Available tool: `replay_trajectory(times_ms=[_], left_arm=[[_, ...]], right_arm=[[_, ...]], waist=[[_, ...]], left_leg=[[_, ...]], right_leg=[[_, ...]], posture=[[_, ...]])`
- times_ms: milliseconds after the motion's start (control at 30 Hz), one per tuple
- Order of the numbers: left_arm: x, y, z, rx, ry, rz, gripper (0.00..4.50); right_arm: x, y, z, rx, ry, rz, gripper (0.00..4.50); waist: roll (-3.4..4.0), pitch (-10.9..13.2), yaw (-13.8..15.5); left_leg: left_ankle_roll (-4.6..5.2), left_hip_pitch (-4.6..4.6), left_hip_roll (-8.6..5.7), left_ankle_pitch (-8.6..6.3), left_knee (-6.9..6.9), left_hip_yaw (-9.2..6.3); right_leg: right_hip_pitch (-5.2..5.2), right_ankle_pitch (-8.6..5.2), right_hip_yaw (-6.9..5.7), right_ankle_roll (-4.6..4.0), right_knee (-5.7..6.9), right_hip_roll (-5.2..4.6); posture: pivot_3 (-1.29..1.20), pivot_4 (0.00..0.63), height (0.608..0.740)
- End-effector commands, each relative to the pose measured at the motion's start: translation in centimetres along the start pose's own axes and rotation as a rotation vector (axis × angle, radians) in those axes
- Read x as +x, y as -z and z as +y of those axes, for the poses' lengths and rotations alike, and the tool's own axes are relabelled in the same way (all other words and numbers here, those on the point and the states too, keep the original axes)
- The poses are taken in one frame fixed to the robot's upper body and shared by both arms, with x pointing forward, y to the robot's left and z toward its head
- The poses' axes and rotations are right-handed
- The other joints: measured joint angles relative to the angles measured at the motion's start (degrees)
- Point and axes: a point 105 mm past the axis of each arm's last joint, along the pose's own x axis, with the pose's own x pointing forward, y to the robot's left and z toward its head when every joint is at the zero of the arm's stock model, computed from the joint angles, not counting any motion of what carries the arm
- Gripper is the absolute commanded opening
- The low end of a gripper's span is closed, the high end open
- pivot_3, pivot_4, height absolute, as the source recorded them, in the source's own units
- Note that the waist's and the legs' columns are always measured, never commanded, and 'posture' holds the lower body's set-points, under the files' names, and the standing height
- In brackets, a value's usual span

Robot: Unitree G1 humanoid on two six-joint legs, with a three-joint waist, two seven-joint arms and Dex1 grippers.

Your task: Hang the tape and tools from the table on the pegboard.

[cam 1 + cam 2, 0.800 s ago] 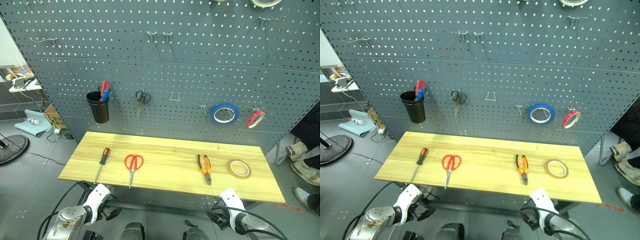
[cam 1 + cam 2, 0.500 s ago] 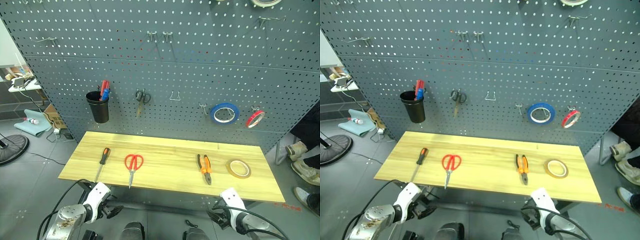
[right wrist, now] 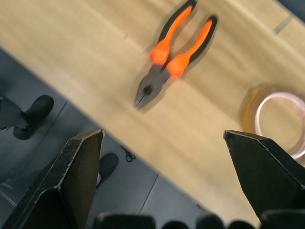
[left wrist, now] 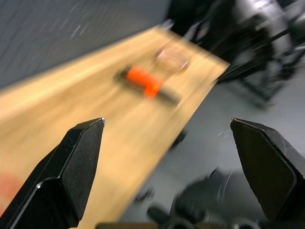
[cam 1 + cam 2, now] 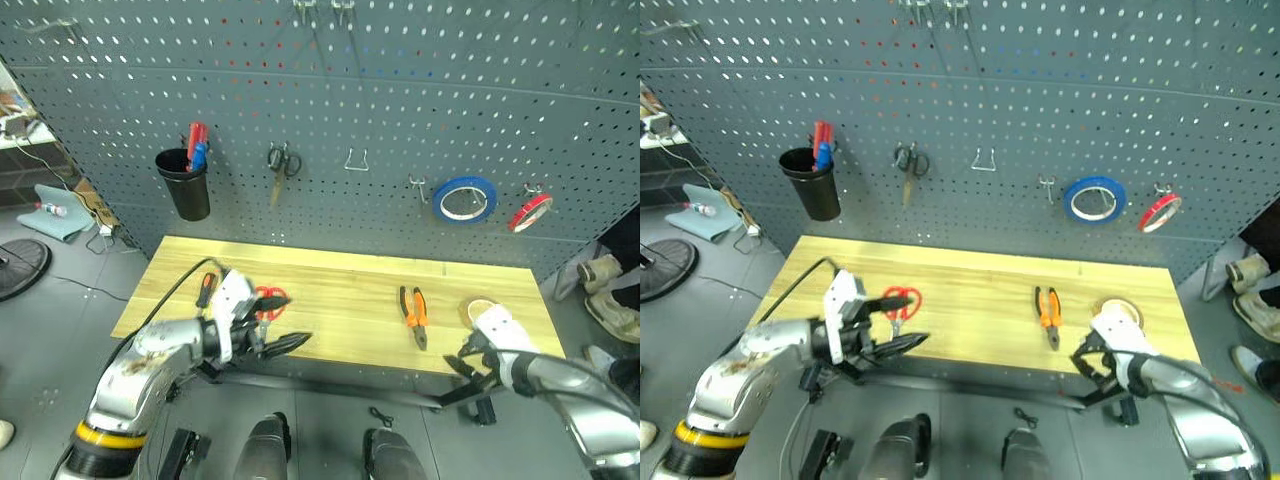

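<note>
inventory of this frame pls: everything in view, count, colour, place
table: 1, pale wood, below the pegboard
pegboard: 1, dark grey-blue, behind the table
screwdriver: 1, orange-and-black handle, table's left end, partly behind the left arm
red-handled scissors: 1, left of table centre
pliers: 1, orange-and-black, right of centre
tape: 1, yellow-tan ring, table's right end
black cup: 1, on the pegboard, left, red and blue items inside
small black-handled scissors: 1, hung right of the cup
blue roll: 1, hung right
red roll: 1, hung right of the blue roll
left gripper: open, near the red-handled scissors
right gripper: open, by the tape
</note>
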Motion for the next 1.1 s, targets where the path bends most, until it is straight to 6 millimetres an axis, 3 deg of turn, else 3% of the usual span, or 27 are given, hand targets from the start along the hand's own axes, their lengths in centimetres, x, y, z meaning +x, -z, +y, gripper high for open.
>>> replay_trajectory(times_ms=[33, 167, 267, 533, 733, 933, 1100], left_arm=[[2.2, -1.3, -0.8, 0.039, 0.106, -0.046, 4.48], [4.2, -2.3, -1.4, 0.090, 0.217, -0.079, 4.48], [5.1, -2.6, -1.7, 0.116, 0.268, -0.089, 4.48], [5.2, -3.7, -1.8, 0.119, 0.299, -0.118, 4.48], [4.5, -3.4, -2.0, 0.105, 0.287, -0.108, 4.48], [4.8, -4.0, -2.3, 0.114, 0.297, -0.141, 4.48], [5.1, -4.4, -2.2, 0.118, 0.308, -0.149, 4.50]], right_arm=[[0.3, -1.1, -2.5, -0.006, 0.007, -0.003, 4.50], [1.8, -1.7, -5.0, -0.015, 0.002, 0.017, 4.50], [3.0, -1.9, -6.2, -0.006, -0.008, 0.032, 4.50], [5.2, -1.4, -9.2, 0.063, 0.029, 0.101, 4.50], [5.1, 0.0, -10.3, 0.190, 0.070, 0.161, 4.50], [5.2, 1.0, -10.0, 0.269, 0.053, 0.168, 4.50], [5.4, 1.3, -9.8, 0.235, 0.035, 0.159, 2.99]], waist=[[-0.42, 1.1, -0.2], [-0.50, 3.4, -0.2], [-0.40, 4.9, -0.1], [-0.38, 8.6, -0.2], [-0.37, 10.0, -0.2], [-0.37, 10.1, -0.2], [-0.38, 10.1, -0.3]], left_leg=[[0.07, 0.01, -0.09, 0.01, 0.16, -0.02], [0.94, -0.31, -0.06, -0.05, 0.66, -0.13], [1.07, -0.71, -0.08, -0.06, 0.66, -0.20], [1.16, -1.08, -0.20, -0.12, 0.71, -0.28], [1.14, -1.25, -0.24, -0.10, 0.78, -0.36], [1.12, -1.25, -0.25, -0.09, 0.78, -0.36], [1.10, -1.24, -0.25, -0.08, 0.79, -0.37]], right_leg=[[-0.01, 0.01, 0.16, 0.00, 0.27, 0.01], [-0.19, -0.01, 0.27, 0.01, 0.63, 0.17], [-0.43, -0.04, 0.27, 0.03, 0.59, 0.19], [-0.76, 0.09, 0.37, 0.02, 0.83, 0.19], [-1.05, 0.15, 0.37, 0.42, 1.29, 0.18], [-1.05, 0.05, 0.36, 0.58, 1.31, 0.17], [-1.04, -0.06, 0.36, 0.78, 1.31, 0.17]], posture=[[0.04, 0.319, 0.740], [0.03, 0.365, 0.740], [0.03, 0.381, 0.740], [0.07, 0.427, 0.740], [0.08, 0.441, 0.740], [0.08, 0.441, 0.740], [0.09, 0.437, 0.740]])
